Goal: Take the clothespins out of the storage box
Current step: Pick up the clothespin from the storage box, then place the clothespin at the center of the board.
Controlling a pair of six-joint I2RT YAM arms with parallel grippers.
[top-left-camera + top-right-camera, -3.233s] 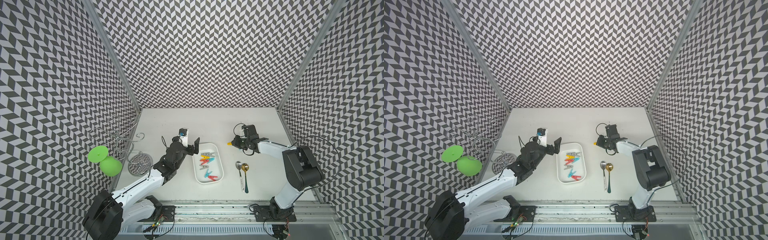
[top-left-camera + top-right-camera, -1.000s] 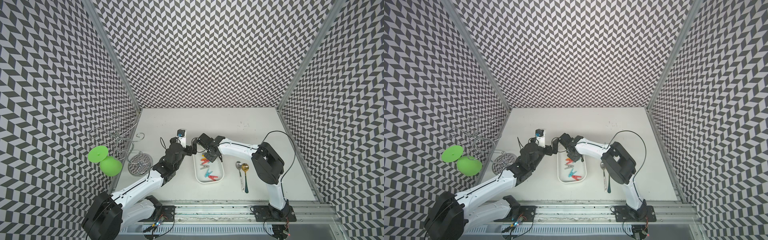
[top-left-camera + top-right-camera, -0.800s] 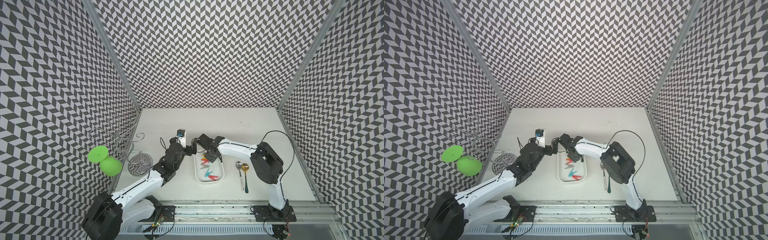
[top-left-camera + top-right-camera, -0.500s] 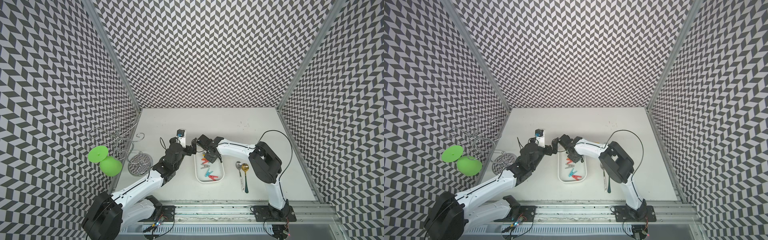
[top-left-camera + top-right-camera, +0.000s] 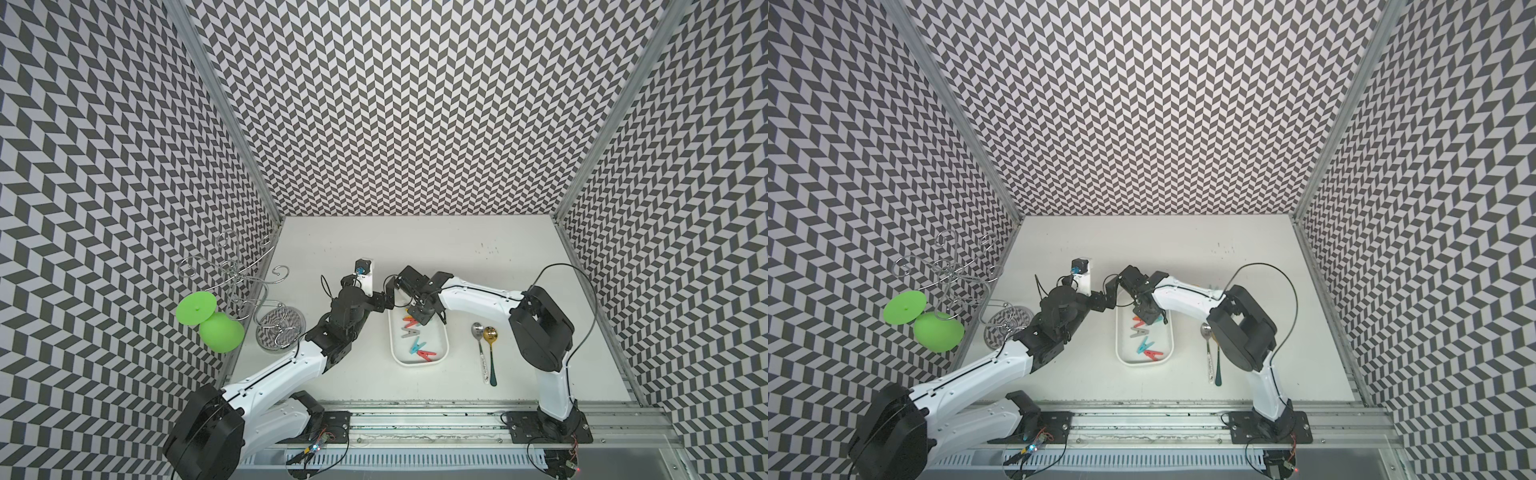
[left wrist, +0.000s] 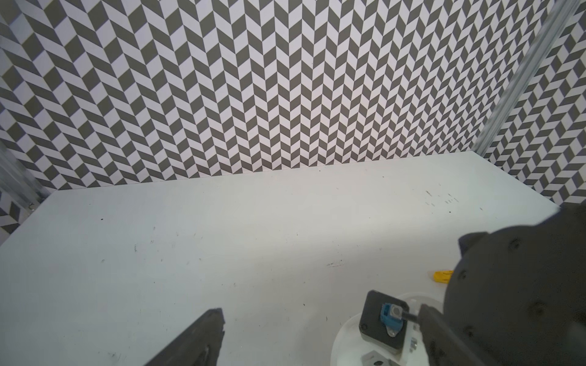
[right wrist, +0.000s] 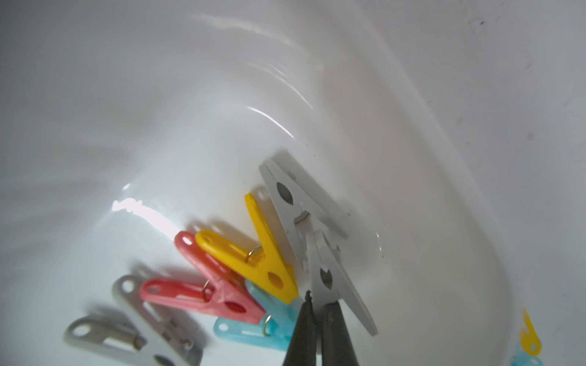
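Observation:
The white storage box [image 5: 441, 358] [image 5: 1168, 353] lies mid-table with several clothespins in it: grey [image 5: 409, 332], blue [image 5: 417, 345] and red [image 5: 427, 354]. My right gripper [image 5: 417, 312] [image 5: 1144, 315] reaches down into the box's far end. In the right wrist view its fingers [image 7: 331, 320] are shut on a grey clothespin [image 7: 329, 279], beside yellow [image 7: 263, 253], red [image 7: 206, 294] and blue [image 7: 250, 329] ones. My left gripper [image 5: 387, 297] [image 6: 323, 312] hangs open and empty at the box's far left corner. A yellow clothespin [image 6: 442, 275] lies outside the box.
Two spoons, silver [image 5: 480, 349] and gold [image 5: 492, 353], lie right of the box. A wire stand [image 5: 245, 274] on a patterned disc base [image 5: 280, 330] and two green pieces [image 5: 210, 320] stand at the left wall. Patterned walls enclose three sides.
My right arm swung from the table right of the box into its far end, and over the last second its jaws closed on the grey clothespin. The left arm hardly moved.

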